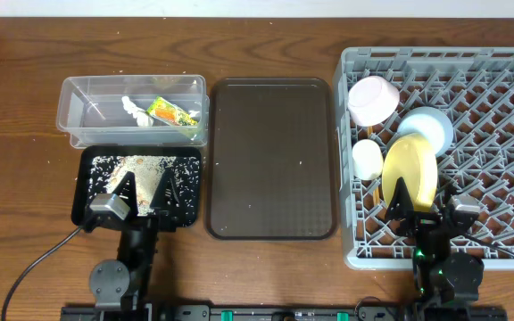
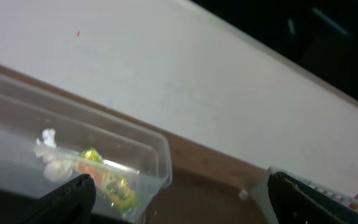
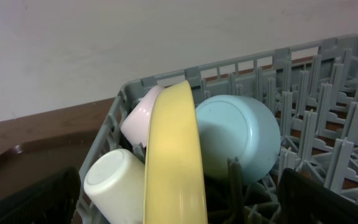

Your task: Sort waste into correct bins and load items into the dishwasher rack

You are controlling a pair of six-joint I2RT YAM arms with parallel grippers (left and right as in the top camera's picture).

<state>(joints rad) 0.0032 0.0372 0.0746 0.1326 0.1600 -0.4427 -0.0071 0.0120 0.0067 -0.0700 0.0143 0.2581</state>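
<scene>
At the far left of the wooden desk (image 1: pixel 25 53), a clear tub (image 1: pixel 83 111) holds the snack wrapper (image 1: pixel 171 113) and the crumpled paper scrap (image 1: pixel 134 109), side by side toward its right end. Just in front of the tub, the black tray (image 1: pixel 85 187) carries the rice grains (image 1: pixel 141 168), scattered across its floor. My left pincer (image 1: pixel 143 194) hangs over the near part of this tray. Its wrist view shows both fingertips (image 2: pixel 73 196) spread wide with nothing between them, so it is empty.

In the middle lies the brown serving tray (image 1: pixel 271 160), with no dishes or waste on it that I can make out.

On the right stands the grey dishwasher rack (image 1: pixel 498 116). Grouped at its left side are the white bowl (image 1: pixel 373 98), the light blue bowl (image 1: pixel 428 127), the small white cup (image 1: pixel 368 159) and the yellow plate (image 1: pixel 411 169), which stands on edge. My right pincer (image 1: pixel 424 207) sits at the plate's near edge, fingers wide apart and gripping nothing. I cannot tell whether they touch the plate. I can pick out what look like the chopsticks in the rack, by the small white cup.

I judge the job close to finished: the waste is in the bins and the dishes are racked.
</scene>
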